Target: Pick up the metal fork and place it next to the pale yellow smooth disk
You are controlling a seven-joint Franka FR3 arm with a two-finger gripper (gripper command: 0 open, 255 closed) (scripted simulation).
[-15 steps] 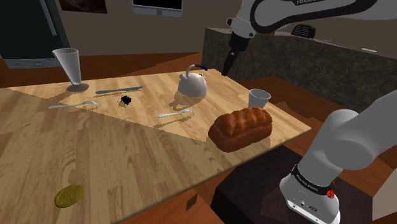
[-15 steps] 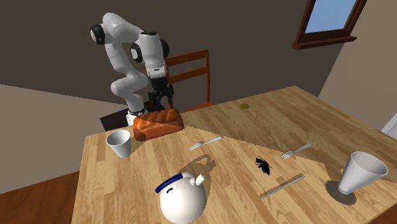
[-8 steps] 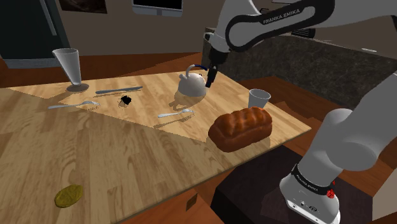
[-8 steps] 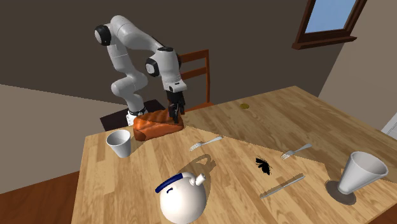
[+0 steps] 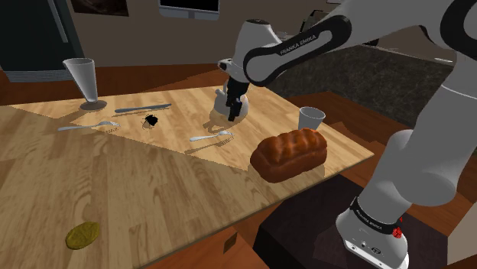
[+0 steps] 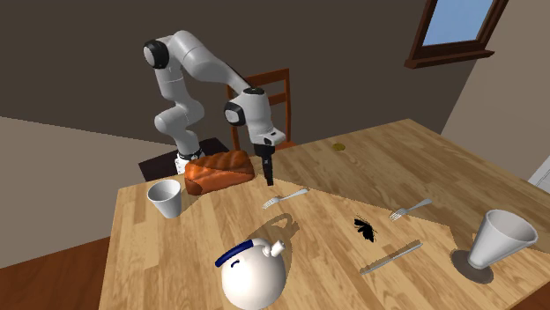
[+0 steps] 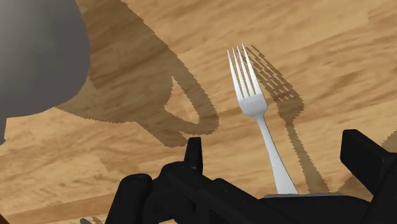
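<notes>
The gripper (image 6: 268, 179) hangs point-down over the wooden table (image 5: 153, 191), its tips a little above the boards. In the wrist view its two black fingers (image 7: 194, 153) stand wide apart and hold nothing. The fork (image 7: 257, 121) lies flat on the table below them, and its handle runs into the gap between them without touching either. Its tines point away from the hand.

In the shoulder view the fork lies near the middle of the table, just on the near side of the white kettle (image 5: 223, 102). The gripper hangs in front of the kettle's body. The kettle's shadow falls on the wood beside the tines.

The yellow-brown disk (image 5: 82, 234) lies flat at the table's near left corner in the shoulder view, well apart from the fork. In the second exterior view it is a small spot on the far side of the table.

To the shoulder view's right of the fork sits a brown loaf of bread (image 5: 289, 153), with a white cup (image 5: 310, 118) just beyond it. Toward the far left lie a second fork (image 5: 88, 126), a small black winged insect and a knife (image 5: 143, 108). A cone-shaped glass (image 5: 82, 80) stands upright beyond them.
</notes>
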